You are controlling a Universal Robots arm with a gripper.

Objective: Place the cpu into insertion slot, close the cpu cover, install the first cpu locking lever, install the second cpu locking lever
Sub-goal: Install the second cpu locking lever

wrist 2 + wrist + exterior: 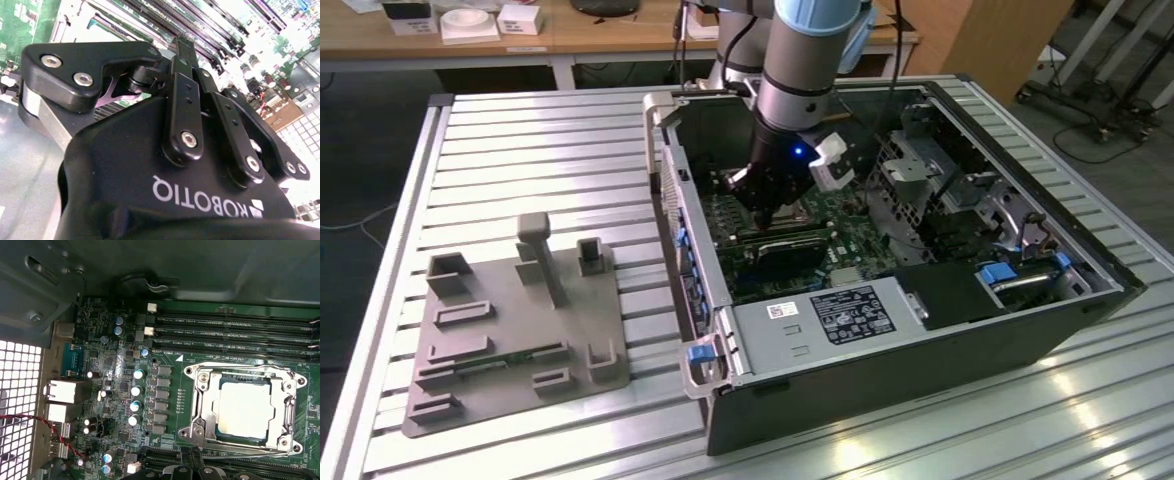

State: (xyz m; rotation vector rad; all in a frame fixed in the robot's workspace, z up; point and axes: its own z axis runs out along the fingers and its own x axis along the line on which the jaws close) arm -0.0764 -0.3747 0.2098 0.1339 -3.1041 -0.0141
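Hovering pincer (778, 212) over cpu (245, 410) seated in insertion slot (222, 431), cpu cover (240, 371) closed, grip unclear

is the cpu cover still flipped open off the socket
No: in the first wrist view the cpu cover lies flat over the cpu.
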